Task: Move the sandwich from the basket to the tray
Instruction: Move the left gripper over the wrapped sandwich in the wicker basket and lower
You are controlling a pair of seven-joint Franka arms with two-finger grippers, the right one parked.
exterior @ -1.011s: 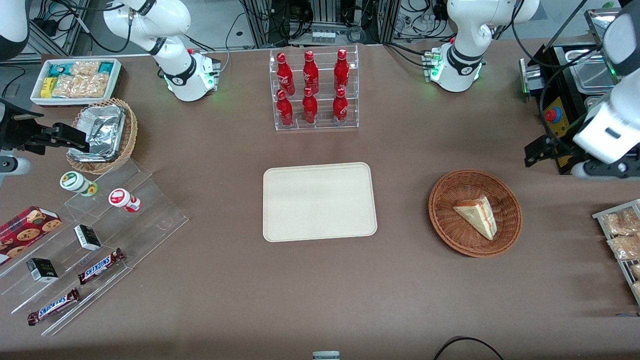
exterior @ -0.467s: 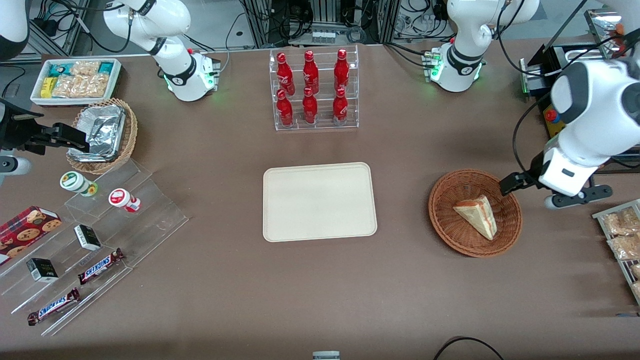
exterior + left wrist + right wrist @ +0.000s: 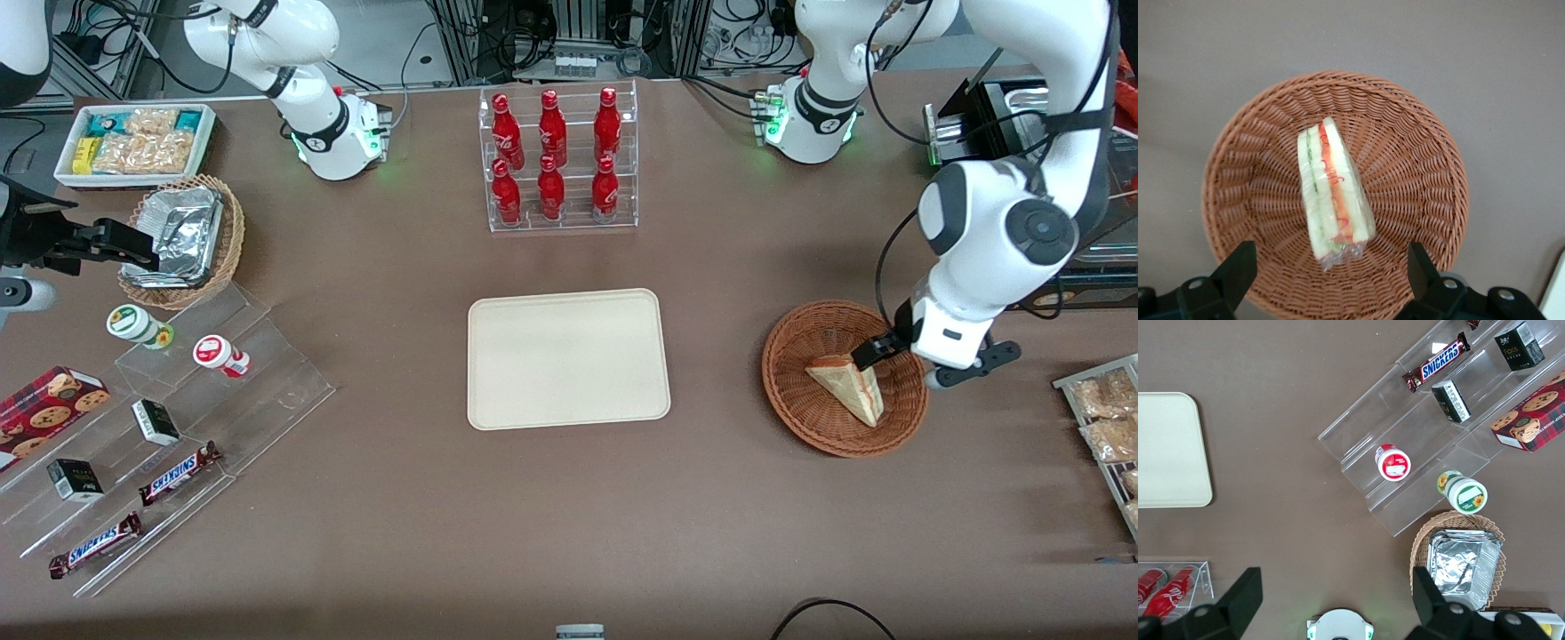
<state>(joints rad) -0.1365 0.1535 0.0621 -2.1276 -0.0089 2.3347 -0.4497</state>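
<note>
We note the brown counter (image 3: 400,516) carrying several containers. Among them is the cream tray (image 3: 568,358), flat at mid-counter and holding nothing. Farther from the front camera than the tray stands a clear acrylic rack (image 3: 560,160) with six red bottles in two tiers. Toward the working arm's end sits the reddish-brown woven basket (image 3: 800,409), well apart from the tray; in it lies the one sandwich (image 3: 845,387), a clear-wrapped wedge whose red and green filling shows along the cut edge in the left wrist view (image 3: 1331,193). Toward the parked arm's end, a white box (image 3: 133,142) holds snack packets, and nearer the camera a lighter wicker basket (image 3: 227,249) holds crumpled silver foil. The end effector (image 3: 867,356) hangs over the reddish basket well above the sandwich; we see its two fingers (image 3: 1238,267) spread wide, holding nothing and not touching the wrap.
</note>
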